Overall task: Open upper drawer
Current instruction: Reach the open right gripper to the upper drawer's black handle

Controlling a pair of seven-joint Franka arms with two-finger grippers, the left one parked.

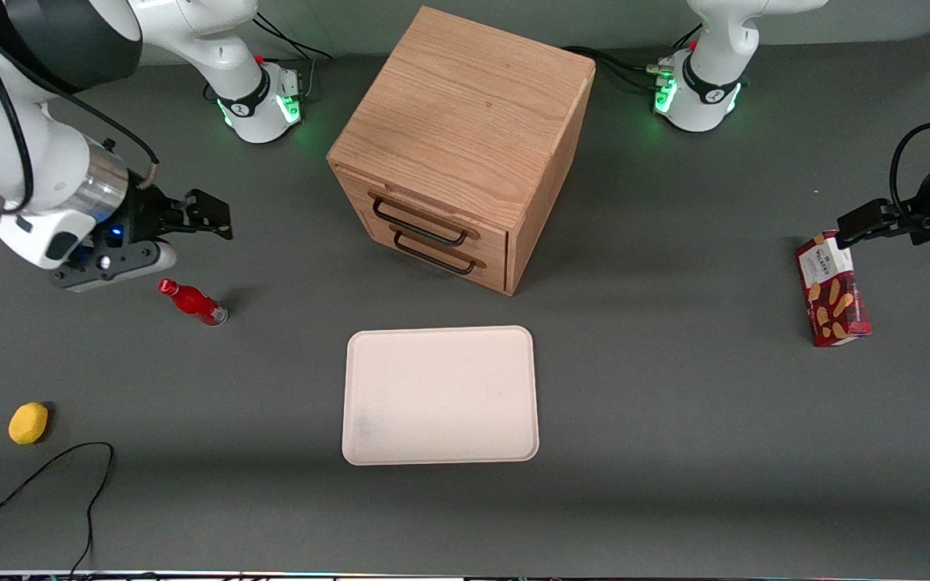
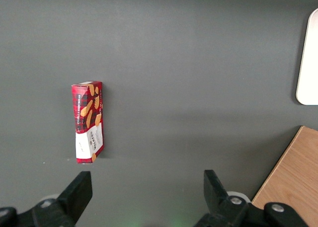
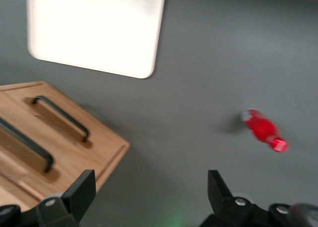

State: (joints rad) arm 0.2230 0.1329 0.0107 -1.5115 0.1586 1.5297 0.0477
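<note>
The light-oak cabinet [image 1: 465, 121] stands at the table's middle, its two drawers facing the front camera at an angle. The upper drawer [image 1: 433, 211] has a thin black bar handle [image 1: 421, 223] and looks closed; the lower twin drawer [image 1: 449, 257] is just beneath it. My right gripper [image 1: 211, 216] is open and empty, in the air toward the working arm's end of the table, well apart from the cabinet and pointing almost straight down. In the right wrist view the gripper [image 3: 151, 187] frames bare table, with the upper handle [image 3: 27, 142] and the lower handle [image 3: 62, 118] beside it.
A red bottle [image 1: 193, 302] [image 3: 263, 130] stands on the table just under and nearer the camera than the gripper. A cream tray [image 1: 439, 395] lies in front of the cabinet. A yellow lemon-like fruit [image 1: 28, 423] and a black cable [image 1: 69, 476] lie near the table's front edge. A red biscuit box [image 1: 832, 288] stands by the parked arm.
</note>
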